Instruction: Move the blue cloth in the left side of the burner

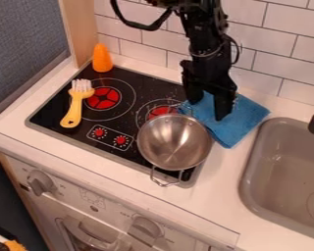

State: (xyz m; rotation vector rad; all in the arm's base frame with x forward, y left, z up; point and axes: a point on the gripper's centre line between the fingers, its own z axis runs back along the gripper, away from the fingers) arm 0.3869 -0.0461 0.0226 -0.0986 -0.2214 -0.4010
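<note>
The black gripper (207, 109) hangs over the blue cloth (244, 119), its two fingers apart and pointing down, one toward the cloth's left part and the other near its middle. Whether the fingertips touch the fabric I cannot tell. The cloth lies between the stove and the sink, its left part behind the gripper and the metal pot. The black stovetop (58, 109) has two red-centred burners; the left burner (103, 98) is uncovered, with a brush beside it.
A steel pot (174, 142) with wire handles covers the stovetop's front right part. The yellow brush (75, 107) lies on the left, and an orange cone-shaped object (102, 59) stands at the back left corner. The sink (249, 172) is at right, the tiled wall behind.
</note>
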